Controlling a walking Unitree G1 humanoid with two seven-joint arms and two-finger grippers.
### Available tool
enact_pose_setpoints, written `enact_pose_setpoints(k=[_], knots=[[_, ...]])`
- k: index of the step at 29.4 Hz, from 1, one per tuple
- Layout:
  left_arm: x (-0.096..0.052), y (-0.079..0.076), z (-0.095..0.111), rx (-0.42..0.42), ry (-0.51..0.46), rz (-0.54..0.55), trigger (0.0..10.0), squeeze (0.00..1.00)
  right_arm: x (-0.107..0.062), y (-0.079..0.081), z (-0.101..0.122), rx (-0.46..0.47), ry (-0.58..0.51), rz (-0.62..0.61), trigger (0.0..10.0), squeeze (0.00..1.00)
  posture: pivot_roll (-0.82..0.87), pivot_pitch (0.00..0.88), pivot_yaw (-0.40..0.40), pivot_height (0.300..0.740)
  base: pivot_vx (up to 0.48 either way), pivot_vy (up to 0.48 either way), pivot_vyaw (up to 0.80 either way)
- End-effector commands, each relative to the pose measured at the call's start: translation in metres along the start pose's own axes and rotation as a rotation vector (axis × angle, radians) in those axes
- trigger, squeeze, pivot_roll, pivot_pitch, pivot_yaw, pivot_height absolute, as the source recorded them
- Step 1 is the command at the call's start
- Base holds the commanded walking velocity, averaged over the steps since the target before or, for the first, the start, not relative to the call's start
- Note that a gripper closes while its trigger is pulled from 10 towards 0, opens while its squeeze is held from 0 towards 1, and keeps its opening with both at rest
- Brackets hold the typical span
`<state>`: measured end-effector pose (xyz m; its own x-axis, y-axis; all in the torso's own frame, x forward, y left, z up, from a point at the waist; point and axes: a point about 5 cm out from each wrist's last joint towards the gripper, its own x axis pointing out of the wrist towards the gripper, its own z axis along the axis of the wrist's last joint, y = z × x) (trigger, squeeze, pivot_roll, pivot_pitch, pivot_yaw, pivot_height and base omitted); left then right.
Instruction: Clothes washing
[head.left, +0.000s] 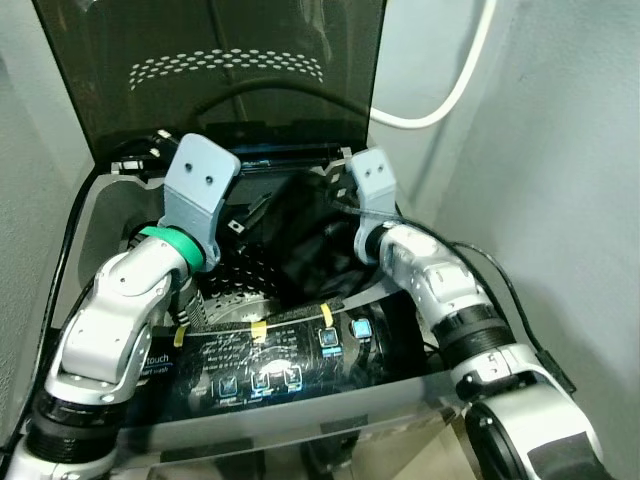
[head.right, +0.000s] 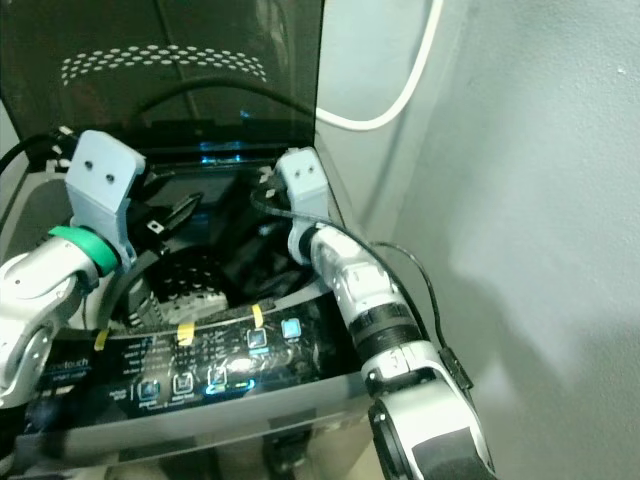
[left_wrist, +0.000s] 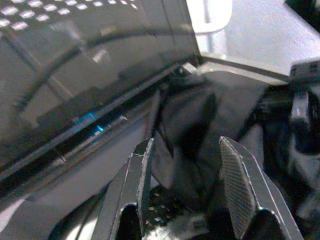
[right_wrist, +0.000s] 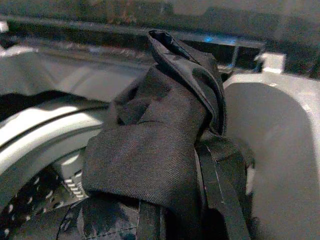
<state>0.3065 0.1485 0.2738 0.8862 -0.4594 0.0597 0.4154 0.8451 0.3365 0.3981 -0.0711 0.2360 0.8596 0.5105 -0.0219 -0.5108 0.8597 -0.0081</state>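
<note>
Right end effector (right_wrist: 200, 200) seemingly grips dark garment (right_wrist: 150, 145) over drum (head.left: 235, 280)

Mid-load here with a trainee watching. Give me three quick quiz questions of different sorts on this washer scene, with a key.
1. True or false: the washing machine lid is raised.
2. Which gripper holds the black garment? A) left gripper B) right gripper C) neither
3. Fill in: the left gripper hovers over the perforated ____ with its fingers apart.

Key
1. True: the tinted lid stands upright behind both arms.
2. B: the right wrist view shows the cloth bunched between the right gripper fingers, above the tub opening.
3. Drum: the left wrist view shows open fingers with the drum holes below them.
</note>
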Motion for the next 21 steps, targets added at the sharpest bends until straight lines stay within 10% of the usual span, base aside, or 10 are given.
enact_pose_setpoints(k=[1,6,7,13,14,21], knots=[[-0.002,0.002,0.003,-0.041,0.054,-0.015,10.0,0.0,0.003,0.001,0.007,0.04,-0.025,-0.003,10.0,0.0,0.17,0.036,0.04,0.74,0.0,0.0,0.0],[-0.004,0.003,0.008,-0.102,0.108,-0.031,10.0,0.0,0.004,0.0,0.01,0.046,-0.009,0.018,10.0,0.0,0.17,0.027,0.041,0.74,0.0,0.0,0.0],[-0.004,0.002,0.009,-0.116,0.123,-0.035,10.0,0.0,0.004,0.0,0.01,0.05,-0.002,0.028,10.0,1.0,0.17,0.027,0.041,0.74,0.0,0.0,0.0],[-0.004,0.002,0.011,-0.184,0.146,-0.031,10.0,0.0,0.003,-0.002,0.012,0.042,-0.005,-0.001,10.0,1.0,0.17,0.023,0.045,0.74,0.0,0.0,0.0],[-0.004,0.002,0.011,-0.195,0.148,-0.03,10.0,0.0,0.002,-0.004,0.018,0.12,-0.034,-0.004,10.0,0.0,0.17,0.023,0.045,0.74,0.0,0.0,0.0],[-0.005,0.004,0.009,-0.218,0.206,-0.01,10.0,0.0,-0.003,-0.008,0.04,0.22,-0.136,0.036,10.0,0.0,0.17,0.025,0.052,0.74,0.0,0.0,0.0]])
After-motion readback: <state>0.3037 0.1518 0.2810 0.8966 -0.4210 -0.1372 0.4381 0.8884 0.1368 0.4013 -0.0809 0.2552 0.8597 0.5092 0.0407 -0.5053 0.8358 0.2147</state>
